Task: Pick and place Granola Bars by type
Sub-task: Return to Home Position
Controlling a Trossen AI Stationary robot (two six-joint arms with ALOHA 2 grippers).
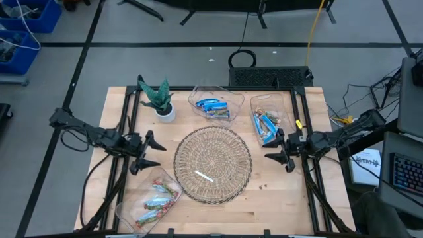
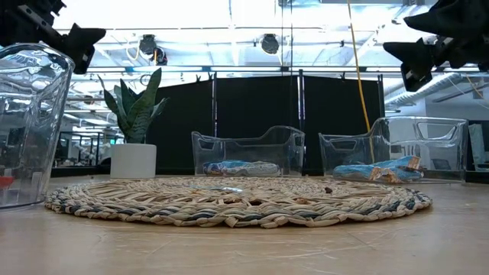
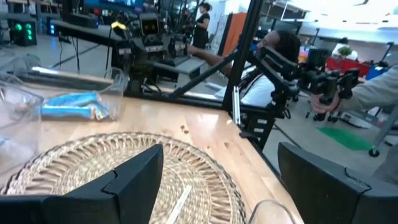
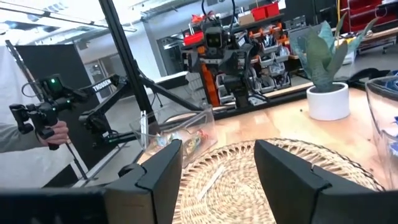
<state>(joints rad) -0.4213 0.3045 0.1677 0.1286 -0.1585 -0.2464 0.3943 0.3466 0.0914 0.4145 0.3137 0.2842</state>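
The granola bars lie in three clear bins. Bright blue ones (image 1: 213, 106) are in the far centre bin (image 1: 198, 96). Blue and silvery ones (image 1: 266, 125) are in the right bin (image 1: 285, 102). Brownish-green and silvery ones (image 1: 157, 198) are in the near left bin (image 1: 129, 210). A thin white stick (image 1: 203, 176) lies on the round woven mat (image 1: 225, 142). My left gripper (image 1: 151, 152) hovers open and empty at the mat's left edge. My right gripper (image 1: 281, 151) hovers open and empty at the mat's right edge. Both are raised above the table in the low view.
A potted plant (image 1: 158, 99) in a white pot stands at the far left, beside the far centre bin. Dark frame rails run along the table's left and right sides. A person holding a hand controller (image 4: 43, 115) stands beyond the table.
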